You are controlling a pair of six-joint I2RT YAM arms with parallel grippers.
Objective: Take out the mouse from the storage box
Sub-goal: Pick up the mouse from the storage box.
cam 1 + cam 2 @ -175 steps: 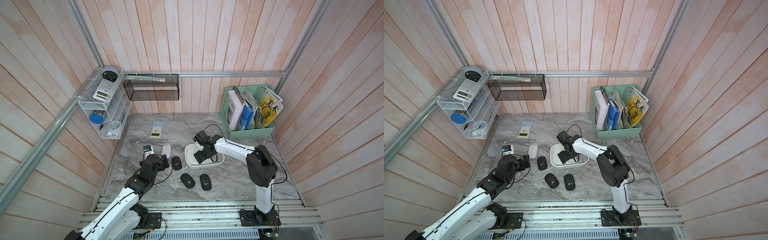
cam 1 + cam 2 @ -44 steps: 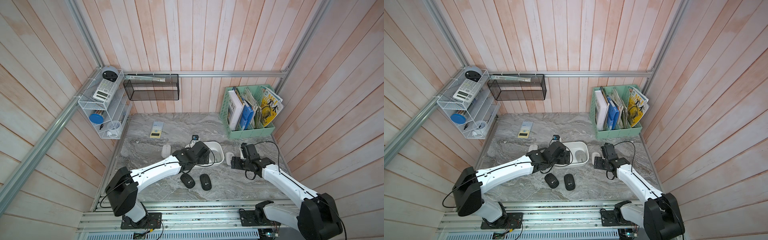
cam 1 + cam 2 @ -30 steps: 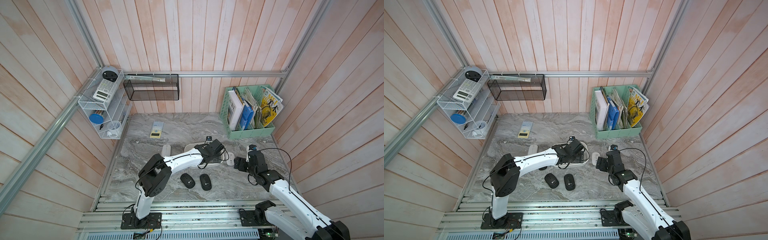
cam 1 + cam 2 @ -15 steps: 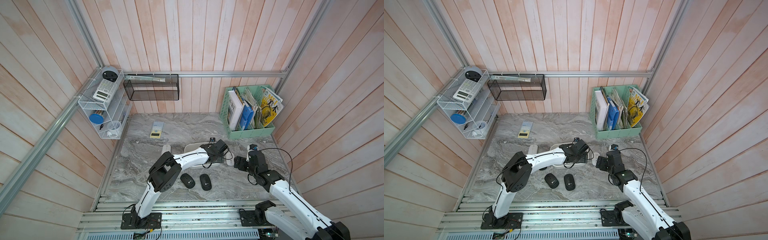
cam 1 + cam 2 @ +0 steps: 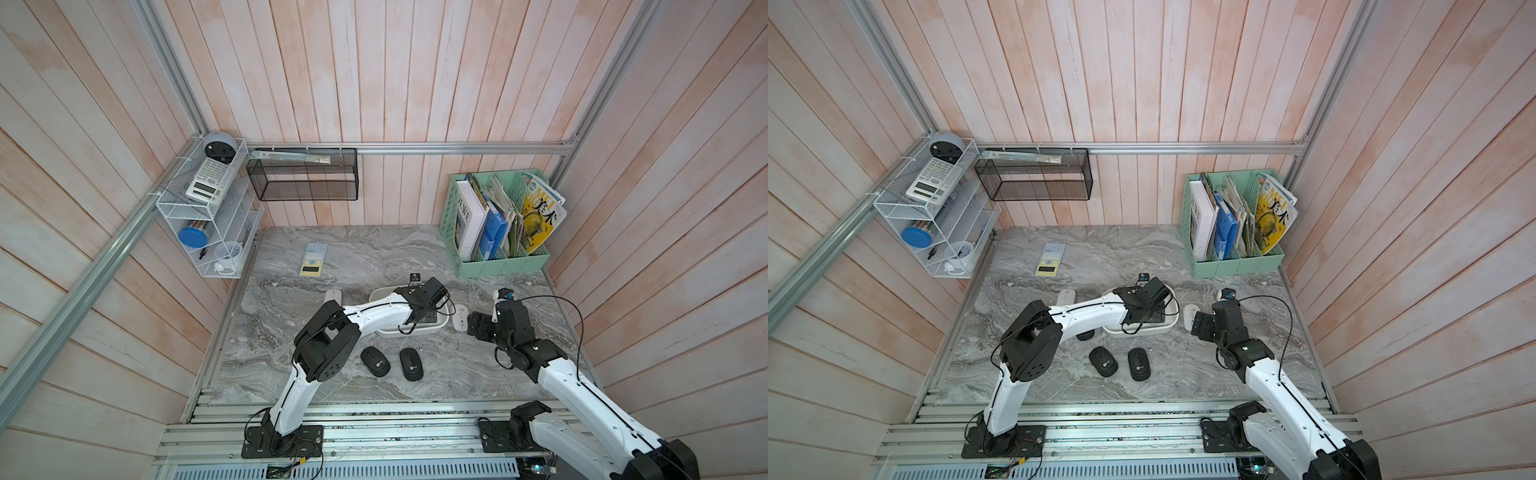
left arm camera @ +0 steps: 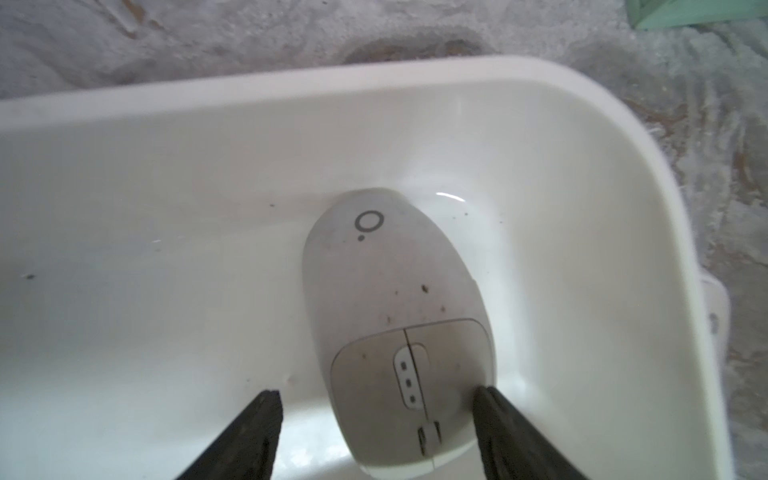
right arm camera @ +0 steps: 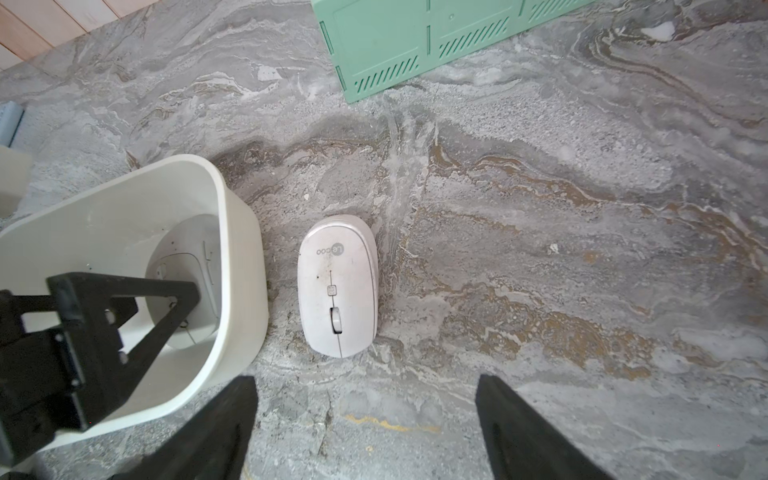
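Two slips threaten you. Your table [image 5: 374, 257] looks slick, so the light storage box [image 6: 291, 87] could skid or tip when the left pincer [image 6: 374, 399], spread astride the grey-white mouse [image 6: 382, 282] lying in the box's end, closes. One finger [image 6: 494, 415] between mouse and wall may jam. The right pincer [image 7: 365, 399] hovers spread and empty near the box.
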